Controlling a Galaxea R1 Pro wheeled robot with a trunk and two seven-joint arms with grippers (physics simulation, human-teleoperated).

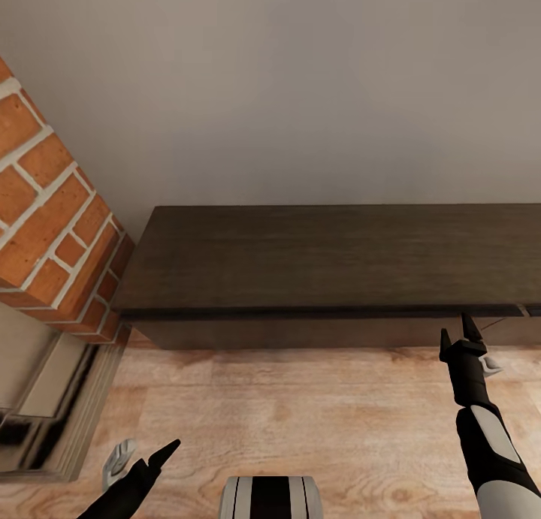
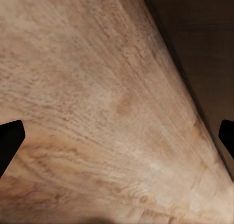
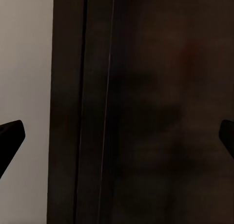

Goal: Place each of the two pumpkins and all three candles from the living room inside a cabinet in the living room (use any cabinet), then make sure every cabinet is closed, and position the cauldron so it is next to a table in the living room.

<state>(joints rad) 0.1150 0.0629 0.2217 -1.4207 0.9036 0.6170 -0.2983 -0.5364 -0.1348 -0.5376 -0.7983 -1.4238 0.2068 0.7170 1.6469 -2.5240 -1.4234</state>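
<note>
At nine o'clock stands the brick wall (image 1: 52, 226). My left gripper (image 1: 143, 459) hangs low at seven o'clock over the floor (image 1: 300, 406), fingers spread and empty. The cabinet (image 1: 330, 264) runs across the middle, front apparently closed. At four o'clock my right gripper (image 1: 460, 337), fingers spread and holding nothing, points at the cabinet's front edge. To open it well, I judge I should hook that edge squarely and pull straight back.
</note>
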